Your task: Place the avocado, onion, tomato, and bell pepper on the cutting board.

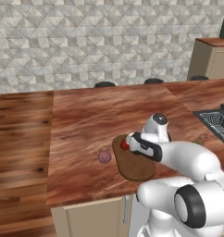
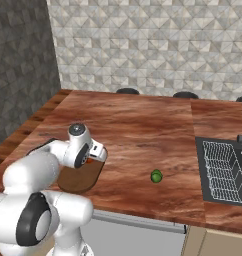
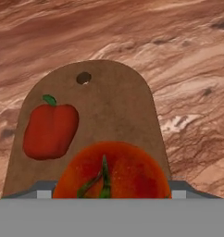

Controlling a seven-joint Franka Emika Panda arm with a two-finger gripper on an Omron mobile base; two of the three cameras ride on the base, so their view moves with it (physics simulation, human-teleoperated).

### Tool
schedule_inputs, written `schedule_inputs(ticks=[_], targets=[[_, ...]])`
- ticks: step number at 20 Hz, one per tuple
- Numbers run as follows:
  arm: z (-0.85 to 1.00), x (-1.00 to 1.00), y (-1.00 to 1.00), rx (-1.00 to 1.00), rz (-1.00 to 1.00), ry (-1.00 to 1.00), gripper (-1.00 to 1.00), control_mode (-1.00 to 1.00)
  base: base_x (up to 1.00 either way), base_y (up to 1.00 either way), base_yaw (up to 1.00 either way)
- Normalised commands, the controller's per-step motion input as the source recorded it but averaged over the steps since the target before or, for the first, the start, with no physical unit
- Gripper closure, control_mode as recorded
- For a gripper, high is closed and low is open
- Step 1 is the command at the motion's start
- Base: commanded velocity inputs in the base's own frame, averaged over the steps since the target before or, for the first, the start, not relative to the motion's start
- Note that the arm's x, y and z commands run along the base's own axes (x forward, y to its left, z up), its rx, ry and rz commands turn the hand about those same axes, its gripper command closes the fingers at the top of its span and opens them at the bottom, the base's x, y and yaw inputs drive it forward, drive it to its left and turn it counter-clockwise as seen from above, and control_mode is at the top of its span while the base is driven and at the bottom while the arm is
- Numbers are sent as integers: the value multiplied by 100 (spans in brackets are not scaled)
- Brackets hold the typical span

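Kitchen counter (image 1: pixel 81 120), from your left to your right: the onion (image 1: pixel 104 157) sits on the bare wood well to the left of the fingers, just off the left edge of the cutting board (image 1: pixel 137 169) and not touching it.

Next, in the hand view, the bell pepper (image 3: pixel 50 129) lies on the board ahead of the fingers and to their left, its green stalk pointing away from them. It stands apart from what they hold, and the board's hanging hole (image 3: pixel 83 77) is beyond it.

At centre, your gripper (image 1: pixel 126 144) hangs over the far half of the board with its fingers closed on the tomato (image 3: pixel 111 171), one on each side of the fruit. Whether the tomato rests on the board or is clear of it cannot be told.

Further right, in the right base view, the avocado (image 2: pixel 156 176) lies on open countertop, well apart from the fingers and off the board.

Far right, the sink (image 2: pixel 203 170) holds a wire rack (image 2: pixel 225 167).
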Motion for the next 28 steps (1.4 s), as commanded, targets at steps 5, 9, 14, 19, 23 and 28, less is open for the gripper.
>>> schedule_inputs(ticks=[5,9,14,19,23,28], targets=[[-19,28,0,0,-2,0,100,-100,0,0,0],[-20,22,0,0,-1,0,100,-100,0,0,0],[-25,12,0,0,0,0,100,-100,0,0,0],[-26,8,0,0,0,0,100,-100,0,0,0],[-22,8,0,0,0,0,100,-100,0,0,0],[-29,3,0,0,0,0,100,-100,0,0,0]])
